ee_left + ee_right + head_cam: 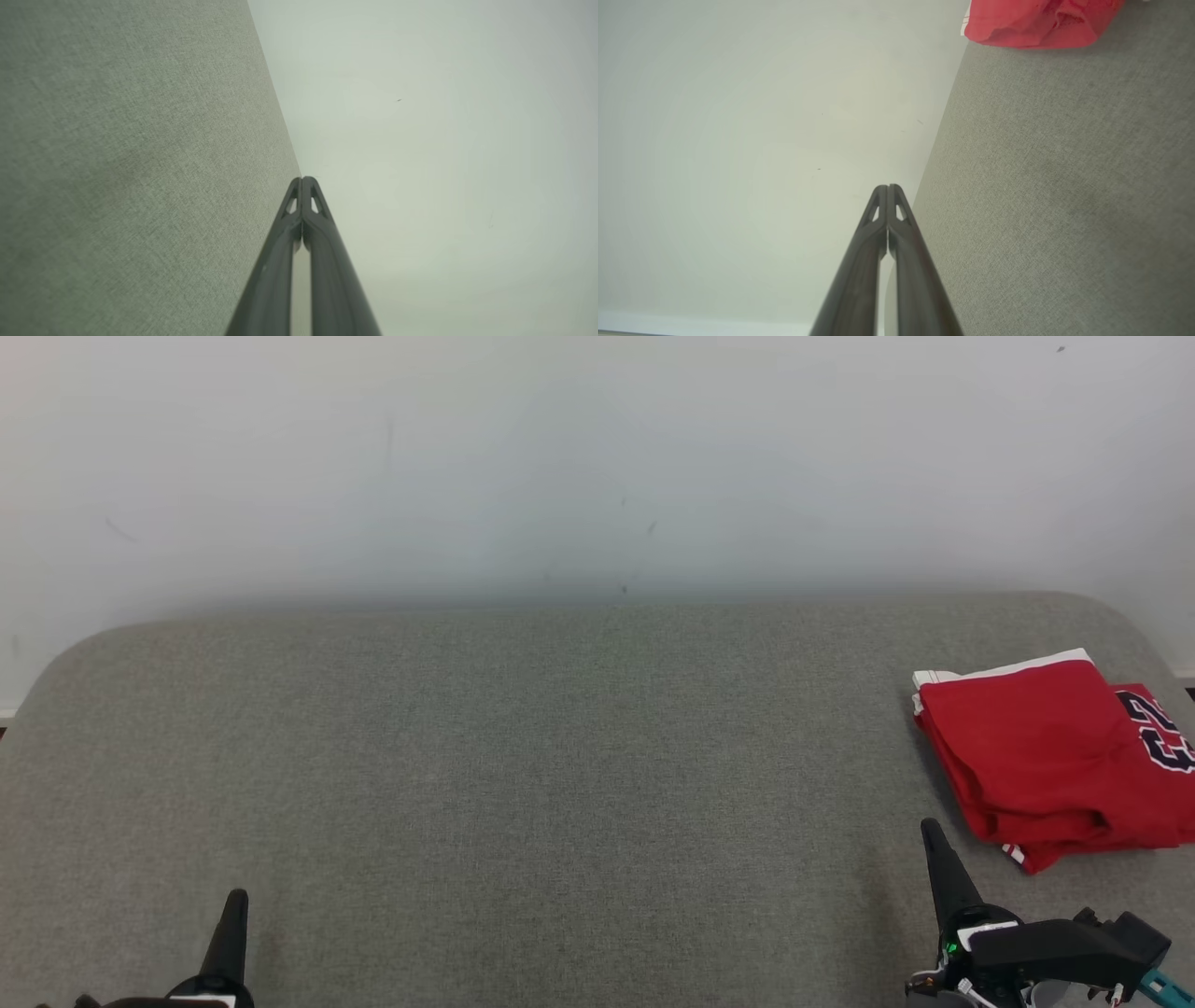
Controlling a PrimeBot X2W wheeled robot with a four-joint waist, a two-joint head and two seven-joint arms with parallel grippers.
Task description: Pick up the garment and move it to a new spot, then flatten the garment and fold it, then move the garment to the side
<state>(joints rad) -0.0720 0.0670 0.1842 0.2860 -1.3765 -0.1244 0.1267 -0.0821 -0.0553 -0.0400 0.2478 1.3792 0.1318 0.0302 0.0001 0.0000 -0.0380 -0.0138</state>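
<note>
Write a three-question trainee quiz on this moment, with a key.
1. True or false: the red garment lies folded at the right end of the grey padded surface.
2. Pick one. The left tool and right tool are: A) both open; B) both shut, holding nothing; C) both shut on the garment.
3. Fill in: the tool nearer the garment is the ___ one.
Key: 1 true; 2 B; 3 right.
</note>
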